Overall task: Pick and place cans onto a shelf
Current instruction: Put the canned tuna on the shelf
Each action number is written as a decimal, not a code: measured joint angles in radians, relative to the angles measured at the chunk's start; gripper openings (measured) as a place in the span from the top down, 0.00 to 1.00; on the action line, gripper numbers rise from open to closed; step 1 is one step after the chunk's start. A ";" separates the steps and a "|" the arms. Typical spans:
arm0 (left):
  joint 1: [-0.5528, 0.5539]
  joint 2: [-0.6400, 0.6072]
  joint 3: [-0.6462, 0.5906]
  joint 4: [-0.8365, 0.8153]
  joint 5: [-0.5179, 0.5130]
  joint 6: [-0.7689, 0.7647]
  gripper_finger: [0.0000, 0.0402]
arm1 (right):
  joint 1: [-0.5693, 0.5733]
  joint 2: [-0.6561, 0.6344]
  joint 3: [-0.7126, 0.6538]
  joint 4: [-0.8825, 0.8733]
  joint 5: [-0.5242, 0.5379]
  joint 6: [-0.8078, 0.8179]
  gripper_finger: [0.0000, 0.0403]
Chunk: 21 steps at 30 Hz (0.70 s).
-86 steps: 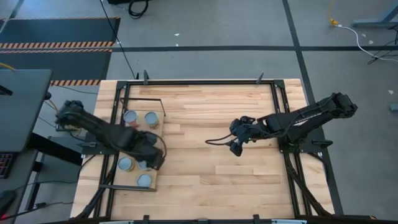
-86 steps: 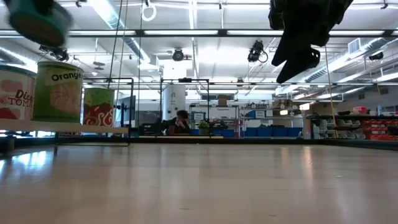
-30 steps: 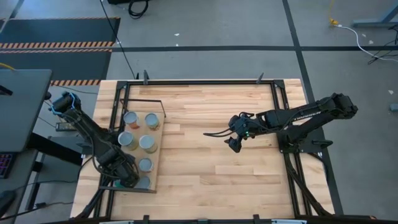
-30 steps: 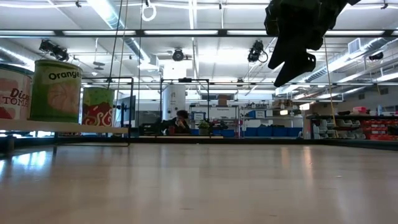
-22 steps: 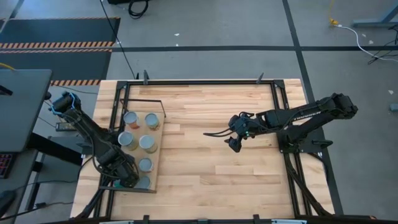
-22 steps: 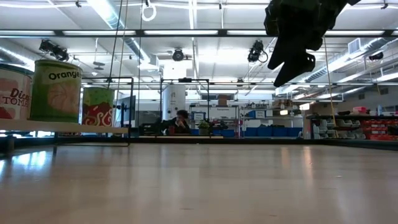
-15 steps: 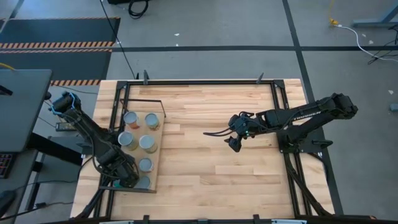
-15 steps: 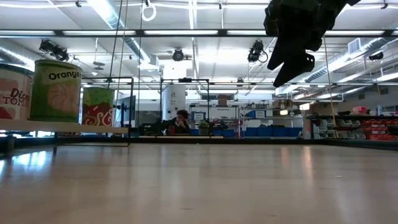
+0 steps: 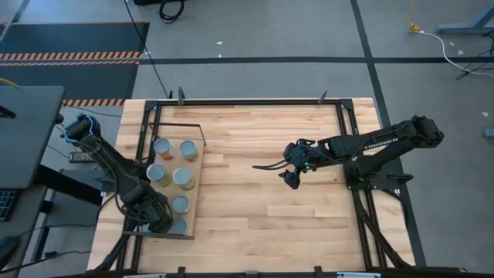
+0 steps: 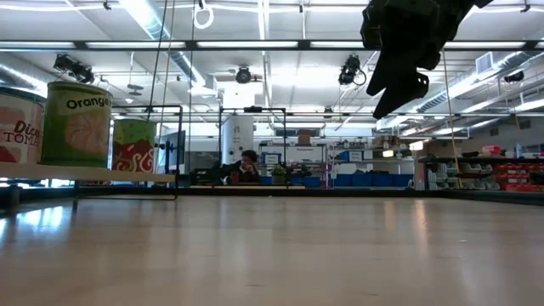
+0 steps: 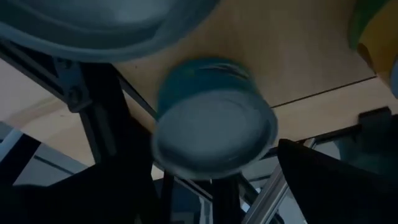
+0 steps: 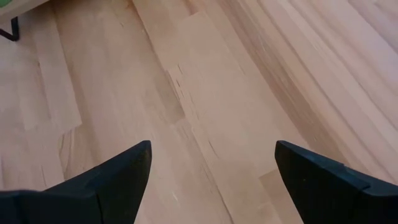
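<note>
Left end effector (image 9: 158,220): low over the near end of the shelf, fingers spread either side of a can (image 11: 214,127) seen close in its wrist view; whether they touch the can cannot be told
Right end effector (image 9: 290,179): raised over the bare middle of the surface (image 9: 262,208), fingers (image 12: 106,180) spread wide, holding nothing
Cans (image 9: 174,162): at least seven on the shelf in two rows, silvery tops up, near the left end effector
Low view: three cans stand upright in a row, one labelled "Orange" (image 10: 78,125)
Shelf (image 9: 194,170): pale board in a black frame, at the left side of the surface
</note>
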 joint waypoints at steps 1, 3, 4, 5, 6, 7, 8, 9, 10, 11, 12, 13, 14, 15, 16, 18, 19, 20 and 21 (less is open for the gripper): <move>0.000 0.000 0.000 -0.001 0.000 0.000 0.13 | 0.000 0.000 0.000 0.000 0.000 -0.002 0.13; 0.000 0.000 0.000 -0.008 0.000 0.000 0.13 | 0.000 0.000 0.000 0.000 0.000 -0.003 0.13; 0.000 0.000 0.000 -0.013 0.001 0.000 0.12 | 0.000 0.000 0.000 0.000 0.000 -0.004 0.13; 0.000 0.000 0.000 -0.014 0.001 -0.001 0.12 | 0.000 0.000 0.000 0.000 0.000 -0.008 0.13; 0.000 0.000 0.000 -0.014 0.001 -0.004 0.12 | 0.000 0.000 0.000 0.000 0.000 -0.012 0.13; 0.000 0.000 0.000 -0.014 0.001 -0.005 0.12 | 0.000 0.000 0.000 0.000 0.000 -0.017 0.13; 0.000 0.000 0.000 -0.014 0.003 -0.007 0.12 | 0.000 0.000 0.000 0.000 0.000 -0.023 0.13; 0.000 0.000 0.000 -0.015 0.009 -0.011 0.12 | 0.000 0.000 0.000 0.000 -0.001 -0.029 0.13; 0.000 0.000 0.000 -0.015 0.015 -0.014 0.12 | 0.000 0.000 0.000 0.000 -0.001 -0.034 0.13; 0.000 0.000 0.000 -0.015 0.020 -0.018 0.12 | 0.000 0.000 0.000 0.000 -0.001 -0.036 0.13; 0.000 0.000 0.000 -0.016 0.026 -0.021 0.13 | 0.000 0.000 0.000 0.000 -0.001 -0.037 0.13; 0.000 -0.003 0.001 -0.015 0.031 -0.026 0.13 | 0.000 0.000 0.000 0.000 -0.001 -0.037 0.13; 0.001 -0.008 0.001 -0.015 0.039 -0.032 0.15 | 0.000 0.000 0.000 0.000 -0.001 -0.037 0.13; 0.005 -0.014 0.003 -0.016 0.050 -0.035 0.18 | 0.000 0.000 0.000 0.000 -0.005 -0.037 0.13; 0.010 -0.020 0.006 -0.020 0.052 -0.039 0.21 | 0.000 0.000 0.000 0.000 -0.015 -0.038 0.13; 0.022 -0.031 0.011 -0.023 0.050 -0.051 0.30 | -0.002 0.000 0.000 0.000 -0.031 -0.041 0.13; 0.027 -0.039 0.014 -0.017 0.050 -0.062 0.36 | -0.002 0.000 0.000 0.000 -0.040 -0.041 0.13; 0.030 -0.044 0.016 -0.015 0.051 -0.069 0.42 | -0.002 0.000 0.000 0.000 -0.044 -0.041 0.13; 0.033 -0.043 0.016 -0.015 0.053 -0.079 0.49 | -0.003 0.000 0.000 0.000 -0.045 -0.039 0.13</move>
